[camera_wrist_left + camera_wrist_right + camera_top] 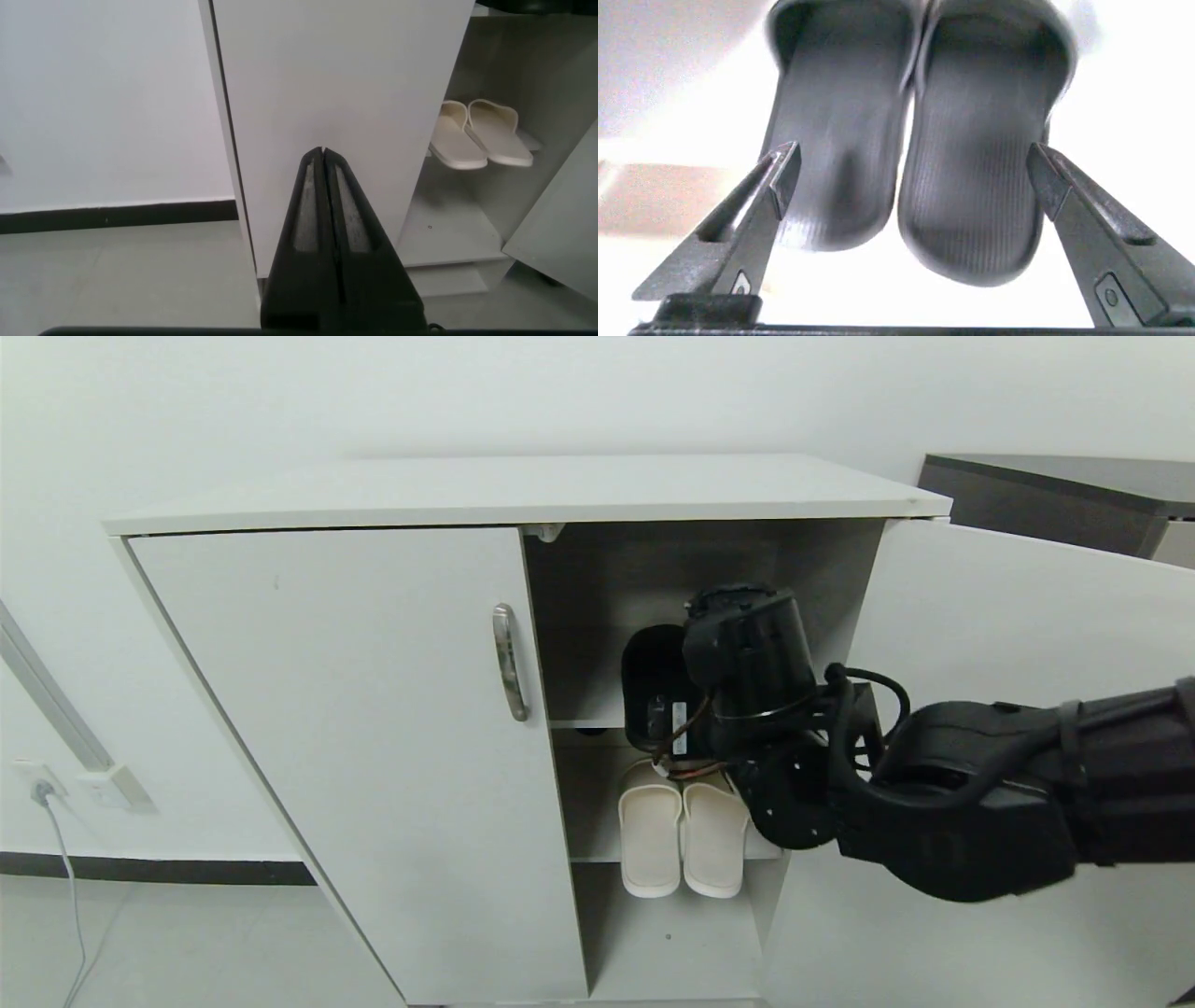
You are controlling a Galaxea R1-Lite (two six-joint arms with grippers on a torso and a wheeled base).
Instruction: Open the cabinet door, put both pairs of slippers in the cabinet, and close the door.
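On upper shelf of cabinet (pixel 523 490) lie the dark slippers (pixel 906 140), side by side, w/ right gripper (pixel 913 161) spread wide, flanking the pair, not clamped. White slippers (pixel 681 835) sit one shelf below (also paired). R door (pixel 1008 616) is open, L door (pixel 355 728) closed. Left gripper (pixel 322 154) is pressed together, empty, facing it.

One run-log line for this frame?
right gripper open, straddling dark slippers on upper shelf | white slippers on shelf below | right door open | left gripper shut
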